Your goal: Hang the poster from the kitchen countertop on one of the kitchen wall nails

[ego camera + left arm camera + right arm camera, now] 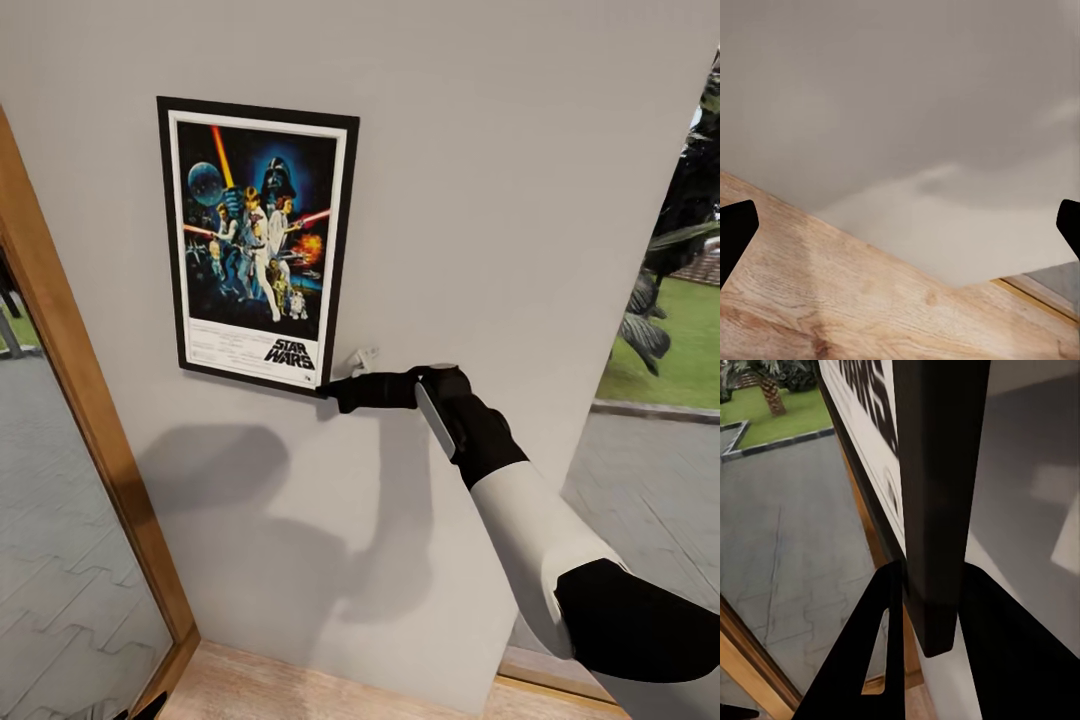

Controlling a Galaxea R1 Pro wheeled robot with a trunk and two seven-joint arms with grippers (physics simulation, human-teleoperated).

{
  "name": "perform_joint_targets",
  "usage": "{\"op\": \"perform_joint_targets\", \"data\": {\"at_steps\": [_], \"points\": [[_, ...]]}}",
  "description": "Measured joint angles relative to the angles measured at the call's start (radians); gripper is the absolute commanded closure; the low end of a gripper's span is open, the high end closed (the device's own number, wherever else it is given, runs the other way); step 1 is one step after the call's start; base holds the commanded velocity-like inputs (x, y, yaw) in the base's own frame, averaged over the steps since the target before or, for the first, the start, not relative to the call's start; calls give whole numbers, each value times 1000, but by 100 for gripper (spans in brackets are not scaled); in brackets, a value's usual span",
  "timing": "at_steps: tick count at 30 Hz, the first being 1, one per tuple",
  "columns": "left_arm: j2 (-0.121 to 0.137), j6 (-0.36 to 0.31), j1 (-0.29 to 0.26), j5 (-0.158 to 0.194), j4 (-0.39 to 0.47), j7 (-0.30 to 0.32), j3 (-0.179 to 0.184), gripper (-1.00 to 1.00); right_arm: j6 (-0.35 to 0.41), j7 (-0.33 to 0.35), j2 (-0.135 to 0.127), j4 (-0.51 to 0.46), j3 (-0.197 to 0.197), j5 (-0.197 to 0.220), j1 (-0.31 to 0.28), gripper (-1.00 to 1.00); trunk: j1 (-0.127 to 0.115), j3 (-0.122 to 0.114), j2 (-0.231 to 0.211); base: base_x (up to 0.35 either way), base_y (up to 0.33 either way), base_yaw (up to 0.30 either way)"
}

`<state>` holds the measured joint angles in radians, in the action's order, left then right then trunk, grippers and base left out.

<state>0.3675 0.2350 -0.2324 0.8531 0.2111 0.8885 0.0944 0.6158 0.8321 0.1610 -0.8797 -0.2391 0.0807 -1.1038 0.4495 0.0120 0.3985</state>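
Grey-white wall fills the head view; the poster is held slightly off it, upright, slightly tilted. Right gripper pinches the poster's lower right frame corner, arm reaching up and forward from lower right, forearm angled, wrist turned so the fingers point left along the wall. No nail can be made out; whether there is one behind the poster, or one too small to tell, isn't clear. Wood frame of the glass wall stands at left.

Left wrist view: wood plank floor and wall base; left gripper fingertips spread wide at the edges, holding nothing, pointing down.

Right wrist view: both fingers clamped on the black frame edge, white border and logo lettering beside it.

Risk, as a judgement: if the poster isn't caught on a nail, letting go drops it; the corner-only pinch could also swing or skew it.
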Motion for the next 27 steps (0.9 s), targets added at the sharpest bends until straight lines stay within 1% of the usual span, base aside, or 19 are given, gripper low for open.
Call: {"op": "perform_joint_targets", "data": {"at_steps": [27], "points": [[0, 0, 0, 0, 0, -1, 0, -100, 0, 1, -4, -4, 4, -1, 0, 100, 0, 0, 0, 0, 0, 0]]}}
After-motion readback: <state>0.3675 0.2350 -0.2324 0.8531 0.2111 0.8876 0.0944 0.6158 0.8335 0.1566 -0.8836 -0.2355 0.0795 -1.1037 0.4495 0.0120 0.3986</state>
